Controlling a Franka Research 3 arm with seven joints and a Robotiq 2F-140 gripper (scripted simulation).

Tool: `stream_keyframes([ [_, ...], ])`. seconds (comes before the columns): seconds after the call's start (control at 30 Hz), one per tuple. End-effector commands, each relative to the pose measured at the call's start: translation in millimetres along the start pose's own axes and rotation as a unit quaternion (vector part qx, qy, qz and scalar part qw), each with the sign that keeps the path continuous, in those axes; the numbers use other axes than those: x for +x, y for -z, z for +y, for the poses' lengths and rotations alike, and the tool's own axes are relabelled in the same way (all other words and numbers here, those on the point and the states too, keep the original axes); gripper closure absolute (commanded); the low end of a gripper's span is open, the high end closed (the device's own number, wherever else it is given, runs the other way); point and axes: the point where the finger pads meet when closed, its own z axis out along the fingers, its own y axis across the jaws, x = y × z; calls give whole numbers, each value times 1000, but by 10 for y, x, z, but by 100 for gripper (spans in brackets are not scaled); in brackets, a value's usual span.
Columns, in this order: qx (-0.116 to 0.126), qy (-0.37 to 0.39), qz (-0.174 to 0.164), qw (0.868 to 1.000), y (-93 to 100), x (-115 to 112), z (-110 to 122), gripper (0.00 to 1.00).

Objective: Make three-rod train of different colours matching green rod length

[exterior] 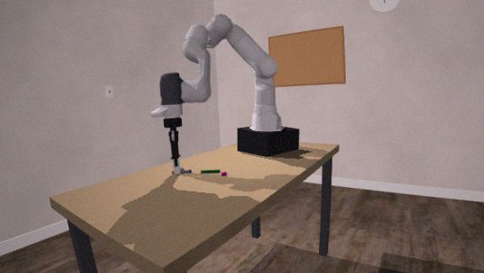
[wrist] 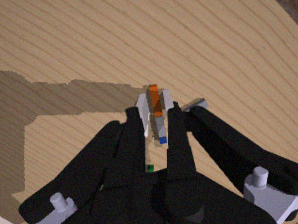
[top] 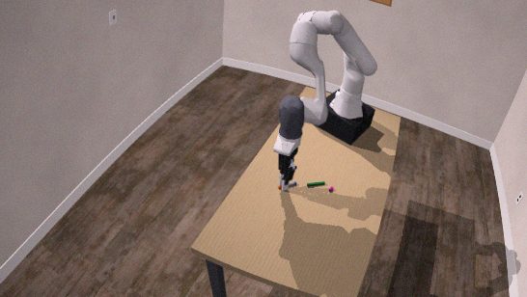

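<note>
My gripper [top: 285, 187] [exterior: 176, 170] [wrist: 156, 101] is down at the table, its fingers slightly parted around the orange rod [wrist: 155, 101], with a narrow gap at each side. A grey rod [wrist: 160, 127] follows end to end from the orange rod, then a blue rod [wrist: 163, 140] [top: 294, 183] [exterior: 190, 171]. The three look flat and in one line, without a visible gap. The green rod [top: 316, 184] [exterior: 210, 171] [wrist: 150, 168] lies apart, mostly hidden in the wrist view. The magenta rod [top: 331, 189] [exterior: 223, 174] lies beyond it.
A second grey rod [wrist: 200, 104] lies aslant beside the right finger in the wrist view, partly covered by it. The wooden table [top: 251, 227] [exterior: 146, 235] has its long edge to the left of the gripper in the top view. The robot's black base [top: 345, 122] [exterior: 268, 141] stands at the back.
</note>
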Motion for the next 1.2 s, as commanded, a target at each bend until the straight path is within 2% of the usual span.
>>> stream_keyframes([
  [0.0, 1, -2, 2, 1000, 10, 15, -7, 85],
  [0.2, 1, -2, 2, 1000, 110, 15, -7, 85],
  [0.53, 1, -2, 2, 1000, 613, 13, -6, 85],
  [0.6, 1, -2, 2, 1000, 613, 13, -6, 85],
  [0.77, 1, -2, 2, 1000, 823, 13, -5, 85],
  [1.0, 1, -2, 1, 1000, 902, 13, -5, 85],
  [1.03, 1, -2, 1, 1000, 902, 13, -5, 0],
  [1.17, 1, -2, 1, 1000, 902, 13, -5, 0],
])
